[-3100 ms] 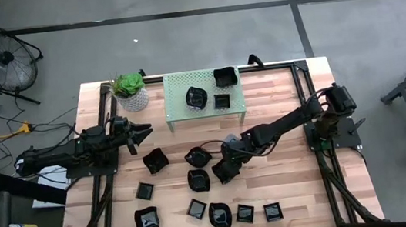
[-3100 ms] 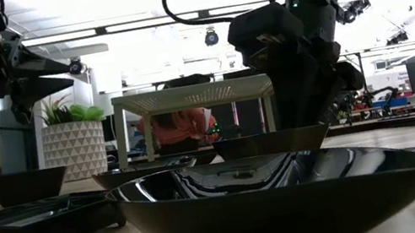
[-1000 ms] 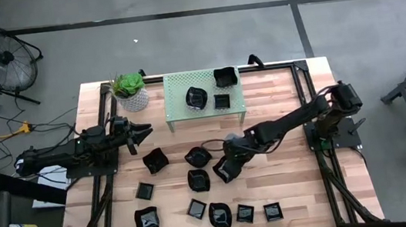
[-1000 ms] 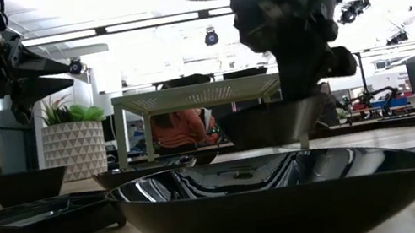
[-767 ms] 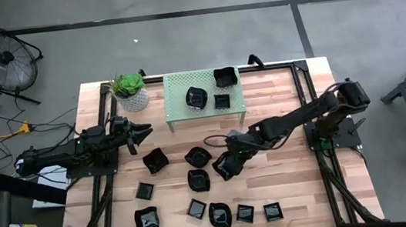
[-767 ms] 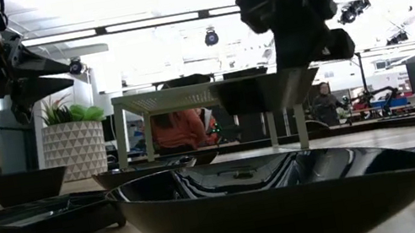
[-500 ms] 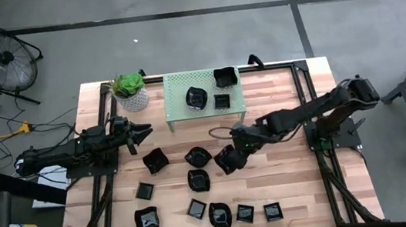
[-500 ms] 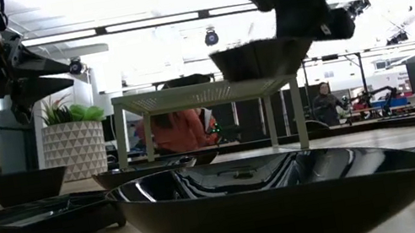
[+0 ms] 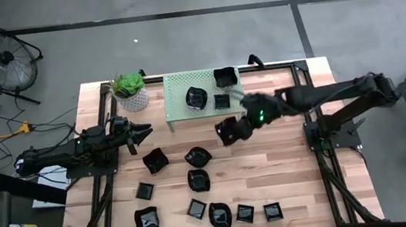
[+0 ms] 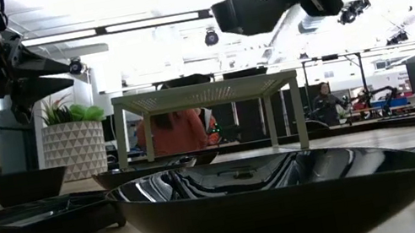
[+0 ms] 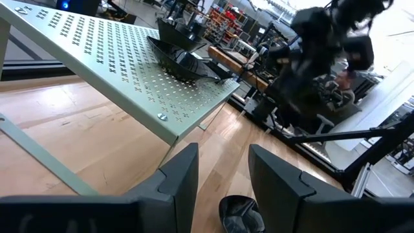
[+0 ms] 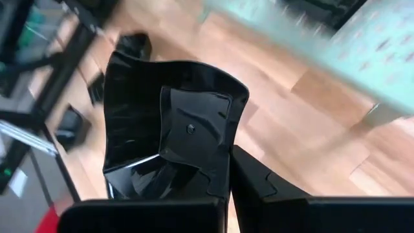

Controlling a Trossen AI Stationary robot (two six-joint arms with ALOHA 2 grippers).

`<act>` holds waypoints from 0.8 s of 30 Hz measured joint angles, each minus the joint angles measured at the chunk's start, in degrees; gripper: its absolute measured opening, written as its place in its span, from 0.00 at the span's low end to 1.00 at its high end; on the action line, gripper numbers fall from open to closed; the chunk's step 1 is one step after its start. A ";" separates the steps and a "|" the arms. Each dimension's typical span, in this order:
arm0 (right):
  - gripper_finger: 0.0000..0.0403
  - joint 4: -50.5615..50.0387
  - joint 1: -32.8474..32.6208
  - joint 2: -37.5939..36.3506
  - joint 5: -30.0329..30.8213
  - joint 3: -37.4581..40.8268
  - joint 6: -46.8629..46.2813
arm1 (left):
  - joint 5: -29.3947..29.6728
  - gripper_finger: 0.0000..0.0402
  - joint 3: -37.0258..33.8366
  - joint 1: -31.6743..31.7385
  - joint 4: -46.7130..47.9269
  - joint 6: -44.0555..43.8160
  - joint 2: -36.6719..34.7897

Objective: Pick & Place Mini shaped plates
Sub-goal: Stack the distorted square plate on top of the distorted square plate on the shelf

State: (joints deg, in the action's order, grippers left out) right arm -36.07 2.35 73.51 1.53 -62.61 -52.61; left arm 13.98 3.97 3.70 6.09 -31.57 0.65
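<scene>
pinching one rim edge, right gripper (image 9: 237, 127) jaws pressed together carry a wavy plate (image 9: 228, 130) tilted above the tabletop (image 9: 287, 165), beside the green shelf (image 9: 177, 93). glossy, stiff, light, likely slippery; rim grip suits. left gripper (image 9: 140, 130) jaws part-spread, idle.

Overhead and table-level views share the green rack (image 9: 203, 98).

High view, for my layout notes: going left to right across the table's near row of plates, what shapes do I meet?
Large squarish plate → small square plate → rounded wavy plate → square plate → square plate.
</scene>
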 joint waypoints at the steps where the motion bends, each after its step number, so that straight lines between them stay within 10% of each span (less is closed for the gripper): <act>1: 0.00 0.00 1.43 -0.70 -0.97 0.00 0.33 | 0.00 0.33 0.00 0.00 0.00 0.00 -0.01; 24: 0.00 10.22 30.77 -0.60 -17.35 -8.22 10.85 | 0.00 0.33 0.01 0.00 0.01 -0.02 -0.01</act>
State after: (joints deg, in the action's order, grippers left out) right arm -25.85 33.11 72.91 -15.81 -70.83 -41.75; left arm 13.98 3.98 3.71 6.10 -31.59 0.65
